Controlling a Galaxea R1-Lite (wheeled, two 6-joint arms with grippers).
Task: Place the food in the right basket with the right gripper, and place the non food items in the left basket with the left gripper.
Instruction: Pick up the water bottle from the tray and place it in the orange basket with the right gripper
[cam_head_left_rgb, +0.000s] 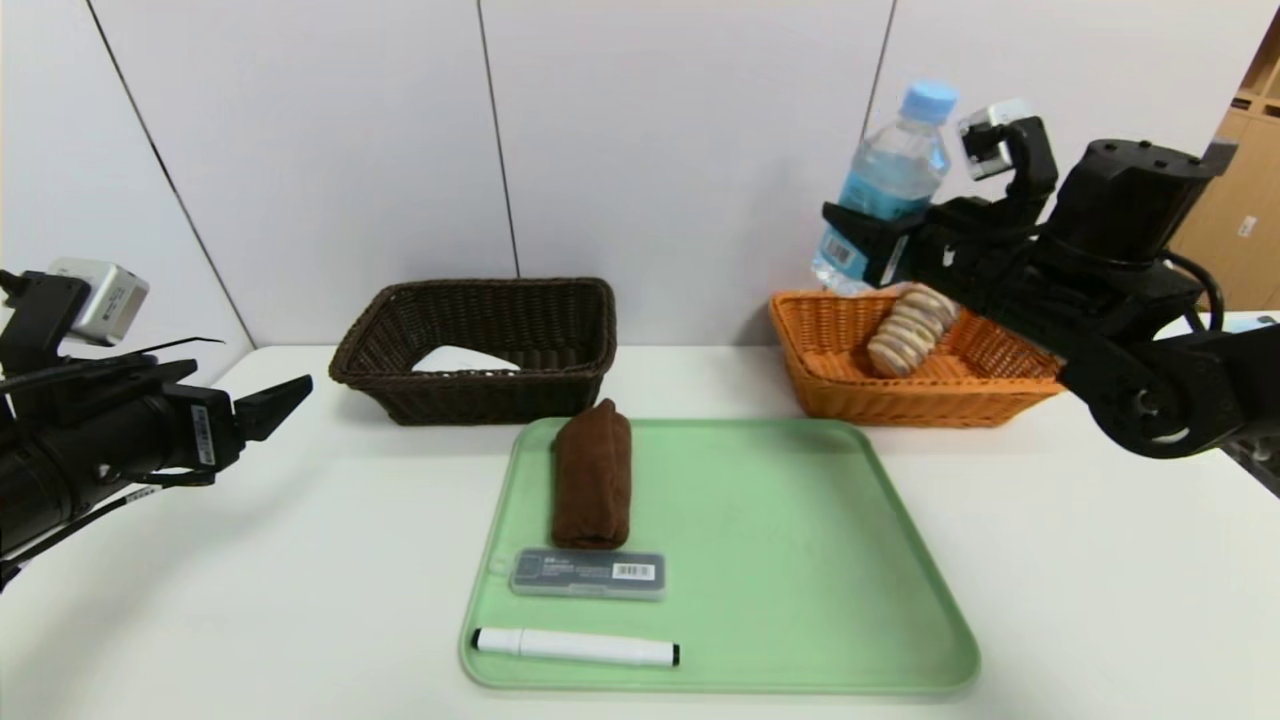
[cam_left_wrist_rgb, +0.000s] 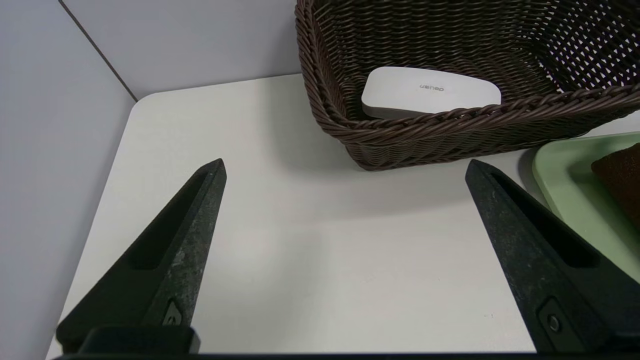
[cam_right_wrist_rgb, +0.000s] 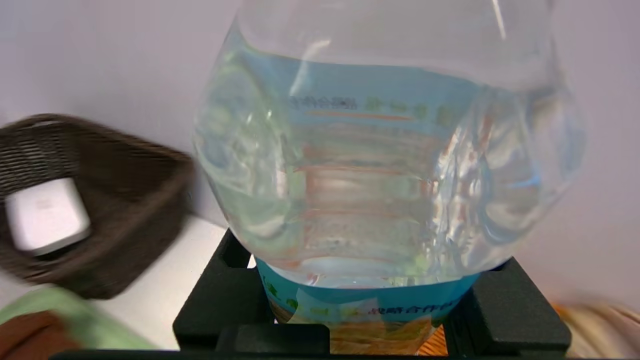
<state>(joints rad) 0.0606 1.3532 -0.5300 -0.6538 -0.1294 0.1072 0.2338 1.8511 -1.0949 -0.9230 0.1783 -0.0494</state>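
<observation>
My right gripper (cam_head_left_rgb: 868, 240) is shut on a clear water bottle (cam_head_left_rgb: 885, 185) with a blue cap and label, held tilted above the orange right basket (cam_head_left_rgb: 830, 385), which holds a pack of round biscuits (cam_head_left_rgb: 908, 330). The bottle fills the right wrist view (cam_right_wrist_rgb: 380, 165). My left gripper (cam_head_left_rgb: 285, 395) is open and empty at the table's left, short of the dark brown left basket (cam_head_left_rgb: 480, 395), which holds a white box (cam_left_wrist_rgb: 430, 92). On the green tray (cam_head_left_rgb: 800, 560) lie a brown rolled cloth (cam_head_left_rgb: 593, 485), a grey case (cam_head_left_rgb: 588, 574) and a white marker (cam_head_left_rgb: 575, 646).
The white table (cam_head_left_rgb: 1100, 560) meets a grey wall right behind both baskets. The tray sits in front of the baskets, its right half bare. In the left wrist view the tray's corner (cam_left_wrist_rgb: 560, 175) lies beside the brown basket (cam_left_wrist_rgb: 450, 135).
</observation>
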